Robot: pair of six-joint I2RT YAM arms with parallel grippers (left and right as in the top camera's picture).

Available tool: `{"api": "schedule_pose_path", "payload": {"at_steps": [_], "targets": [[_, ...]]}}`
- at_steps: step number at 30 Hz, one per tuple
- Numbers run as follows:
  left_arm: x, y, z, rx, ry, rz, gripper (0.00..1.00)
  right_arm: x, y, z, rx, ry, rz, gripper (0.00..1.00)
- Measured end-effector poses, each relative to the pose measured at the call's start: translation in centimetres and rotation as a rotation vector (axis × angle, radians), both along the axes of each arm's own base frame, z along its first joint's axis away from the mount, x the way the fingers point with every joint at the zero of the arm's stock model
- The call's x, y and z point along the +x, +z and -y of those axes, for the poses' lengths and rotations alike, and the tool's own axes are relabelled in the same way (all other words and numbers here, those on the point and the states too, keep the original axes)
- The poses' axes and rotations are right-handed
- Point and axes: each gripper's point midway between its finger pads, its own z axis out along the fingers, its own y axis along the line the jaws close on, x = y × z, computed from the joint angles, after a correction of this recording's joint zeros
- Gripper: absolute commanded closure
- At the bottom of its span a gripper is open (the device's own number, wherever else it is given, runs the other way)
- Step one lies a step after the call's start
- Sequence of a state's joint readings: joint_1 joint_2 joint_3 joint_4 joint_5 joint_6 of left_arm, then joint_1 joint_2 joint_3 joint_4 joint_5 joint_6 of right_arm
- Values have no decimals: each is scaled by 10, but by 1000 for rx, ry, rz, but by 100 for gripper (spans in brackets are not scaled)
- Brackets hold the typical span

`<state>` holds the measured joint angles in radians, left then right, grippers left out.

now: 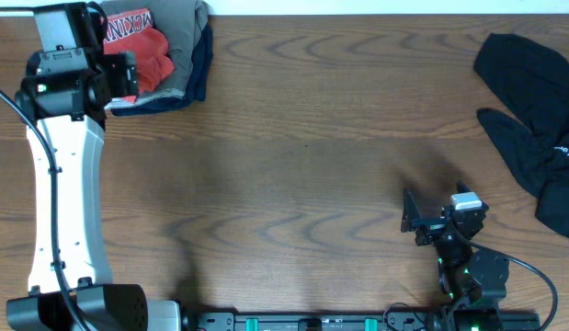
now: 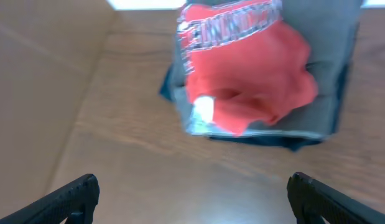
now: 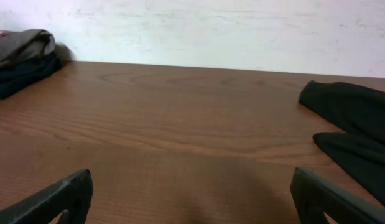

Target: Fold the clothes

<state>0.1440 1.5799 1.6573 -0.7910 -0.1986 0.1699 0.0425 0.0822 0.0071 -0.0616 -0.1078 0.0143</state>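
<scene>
The coral-red T-shirt (image 1: 148, 48) with collegiate lettering lies bunched on top of a stack of folded clothes at the table's far left corner; it also shows in the left wrist view (image 2: 248, 81). My left gripper (image 2: 192, 196) is open and empty, hovering just short of the stack, with its arm over that corner (image 1: 77, 69). The limp black garment (image 1: 532, 110) with a small white mark lies crumpled at the far right, also in the right wrist view (image 3: 354, 130). My right gripper (image 3: 192, 193) is open and empty, low near the front edge (image 1: 431, 221).
Under the red shirt lie a folded grey garment (image 2: 329, 68) and a navy one (image 1: 197, 64). The wooden table (image 1: 302, 165) stretches between the stack and the black garment. A white wall (image 3: 211, 28) stands behind the table's far edge.
</scene>
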Motion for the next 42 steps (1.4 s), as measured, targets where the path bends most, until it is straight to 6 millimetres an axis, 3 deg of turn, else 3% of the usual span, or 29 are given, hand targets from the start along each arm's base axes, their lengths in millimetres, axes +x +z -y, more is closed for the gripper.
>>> {"api": "schedule_pose_path", "payload": {"at_steps": [5, 10, 15, 26, 30, 36, 42], "targets": [[28, -6, 29, -128, -110, 143, 2, 0, 0, 0, 0, 0, 0, 1], [32, -24, 63, -184, -211, 266, 2, 0, 0, 0, 0, 0, 0, 0], [0, -41, 88, -202, -283, 346, 2, 0, 0, 0, 0, 0, 0, 1], [-96, -104, 94, -202, -289, 438, 2, 0, 0, 0, 0, 0, 0, 1], [-122, -122, 96, -193, -296, 496, 2, 0, 0, 0, 0, 0, 0, 1], [-148, -146, 98, -183, -302, 557, 2, 0, 0, 0, 0, 0, 0, 1], [-158, -148, 99, -172, -312, 618, 2, 0, 0, 0, 0, 0, 0, 1]]}}
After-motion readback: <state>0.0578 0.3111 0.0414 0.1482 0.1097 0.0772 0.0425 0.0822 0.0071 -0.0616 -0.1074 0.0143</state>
